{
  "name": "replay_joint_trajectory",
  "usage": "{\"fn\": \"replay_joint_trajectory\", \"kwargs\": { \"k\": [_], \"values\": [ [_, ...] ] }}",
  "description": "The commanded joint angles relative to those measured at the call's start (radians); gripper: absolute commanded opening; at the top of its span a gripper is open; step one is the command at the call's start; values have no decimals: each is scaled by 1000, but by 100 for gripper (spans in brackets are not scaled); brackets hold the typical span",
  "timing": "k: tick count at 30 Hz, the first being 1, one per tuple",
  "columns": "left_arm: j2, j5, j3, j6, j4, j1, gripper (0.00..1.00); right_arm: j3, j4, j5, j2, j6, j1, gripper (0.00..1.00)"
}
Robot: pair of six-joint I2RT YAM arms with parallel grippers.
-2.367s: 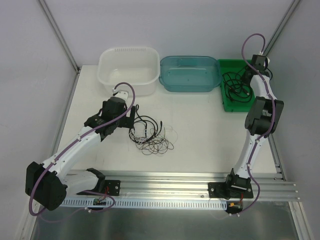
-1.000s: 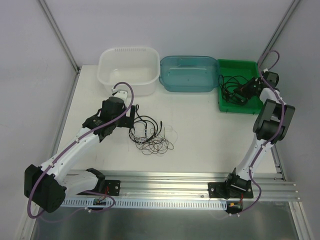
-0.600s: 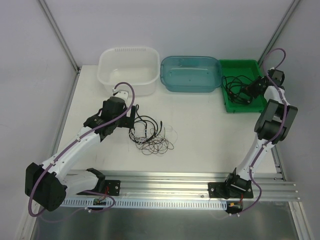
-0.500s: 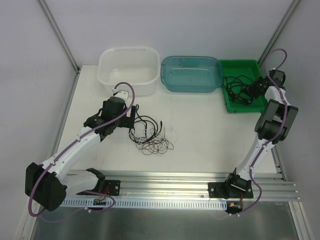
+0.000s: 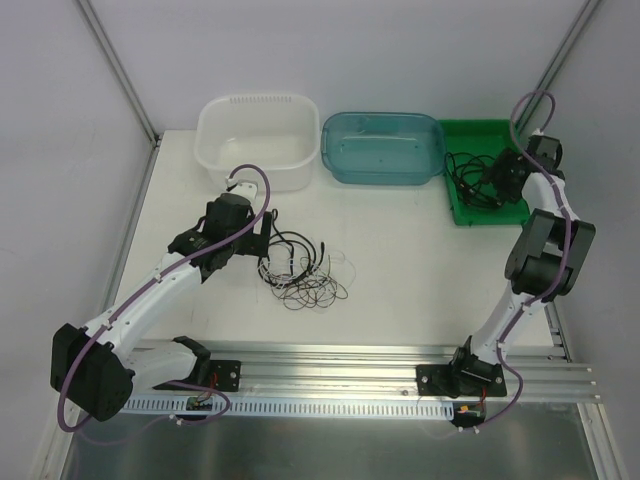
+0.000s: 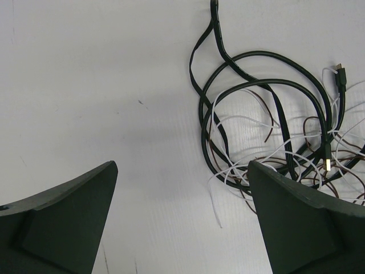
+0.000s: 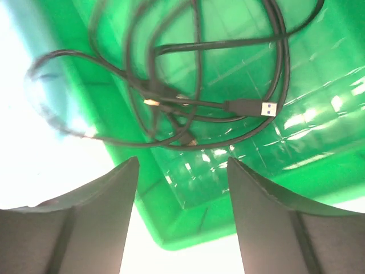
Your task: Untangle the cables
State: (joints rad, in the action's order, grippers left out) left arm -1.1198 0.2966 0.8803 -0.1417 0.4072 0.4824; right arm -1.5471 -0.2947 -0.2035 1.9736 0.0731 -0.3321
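Three bins stand on the worktop (image 5: 400,285): one white bin (image 5: 255,172), one blue bin (image 5: 380,170) and one green bin (image 5: 478,124). There are two arms, each with one claw: the left claw (image 6: 182,217) and the right claw (image 7: 182,211). The cables lie in two heaps: one tangle (image 5: 303,272) on the worktop and one bundle (image 5: 470,178) in the green bin. The tangle shows one flat black cable (image 6: 263,53), plus thin white and brown strands too knotted to count. One silver-tipped plug (image 7: 267,108) shows in the bundle.

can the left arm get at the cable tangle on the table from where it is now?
Probably yes. The left gripper is open and poised right beside the cable tangle, with only bare table next to it; nothing appears to block the way.
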Motion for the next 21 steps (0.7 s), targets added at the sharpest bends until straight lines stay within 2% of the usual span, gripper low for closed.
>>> {"fn": "replay_joint_trajectory", "kwargs": {
  "k": [1,6,8,11,16,21],
  "values": [
    [9,4,37,2,10,-8,99,8,-7,240,-185,-150,88,67],
    [14,7,37,1,12,-7,99,25,11,462,-252,-264,198,69],
    [15,10,37,2,12,-8,99,1,25,481,-245,-298,249,67],
    [17,15,36,4,12,-7,99,-63,-15,350,-177,-303,263,59],
    [12,22,36,7,12,-7,99,-181,-26,254,-24,-323,281,43],
    [3,26,36,10,13,-7,99,-266,-38,129,93,-351,283,37]
  ]
}}
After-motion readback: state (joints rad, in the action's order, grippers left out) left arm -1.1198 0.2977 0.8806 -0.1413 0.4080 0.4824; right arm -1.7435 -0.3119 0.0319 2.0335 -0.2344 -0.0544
